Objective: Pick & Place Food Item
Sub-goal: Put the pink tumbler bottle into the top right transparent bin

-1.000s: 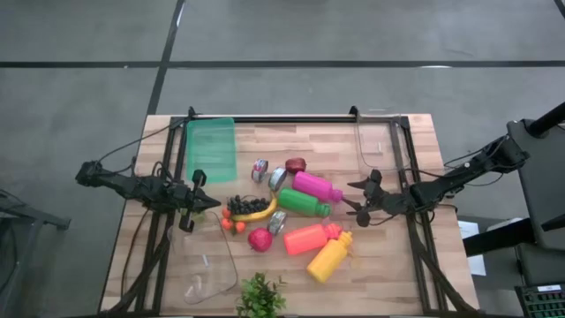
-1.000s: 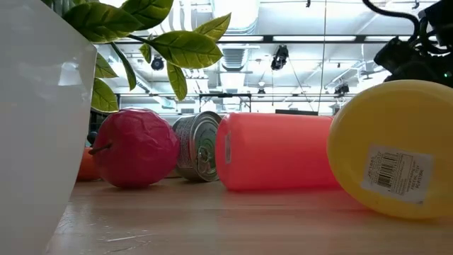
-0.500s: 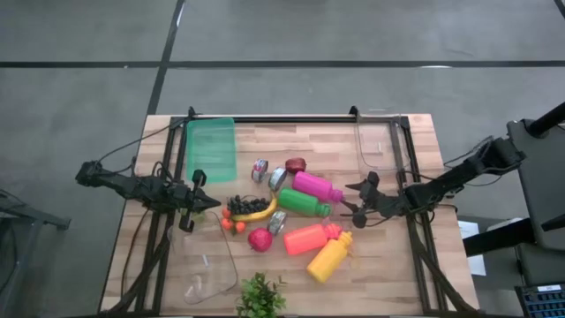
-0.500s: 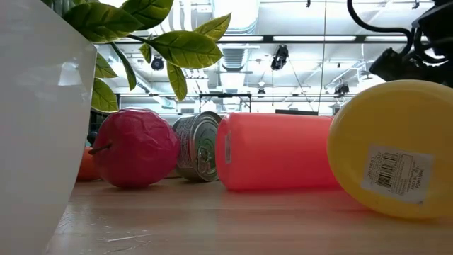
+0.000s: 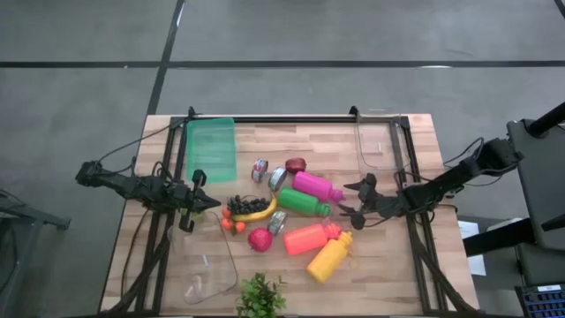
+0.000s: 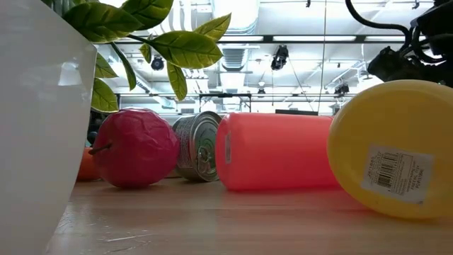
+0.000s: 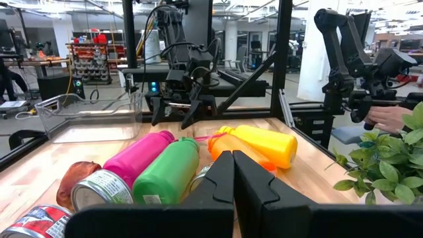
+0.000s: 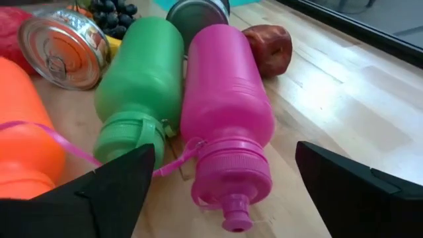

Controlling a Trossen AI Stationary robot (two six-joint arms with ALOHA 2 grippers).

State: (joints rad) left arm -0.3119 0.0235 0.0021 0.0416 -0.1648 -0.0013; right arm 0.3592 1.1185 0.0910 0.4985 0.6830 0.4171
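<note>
Toy food lies mid-table: a banana (image 5: 256,212), dark grapes (image 5: 243,204), a pink fruit (image 5: 259,238) and a dark red fruit (image 5: 296,164). A magenta bottle (image 5: 316,186), a green bottle (image 5: 303,203), a coral bottle (image 5: 309,237) and a yellow bottle (image 5: 328,258) lie on their sides beside them. My right gripper (image 5: 353,201) is open just right of the bottles. In its wrist view the fingers (image 8: 119,178) stand on either side of the magenta bottle's cap end (image 8: 228,178), apart from it. My left gripper (image 5: 196,199) waits shut at the table's left.
Tin cans (image 5: 278,177) lie among the food. A green bin (image 5: 210,150) stands far left, a clear bin (image 5: 375,146) far right, another clear bin (image 5: 207,265) near left, and a potted plant (image 5: 259,296) at the near edge. A person's hand (image 7: 386,119) shows beyond the table.
My right gripper has edged lower, closer to the magenta bottle's cap end. The bottles and food have stayed where they were.
</note>
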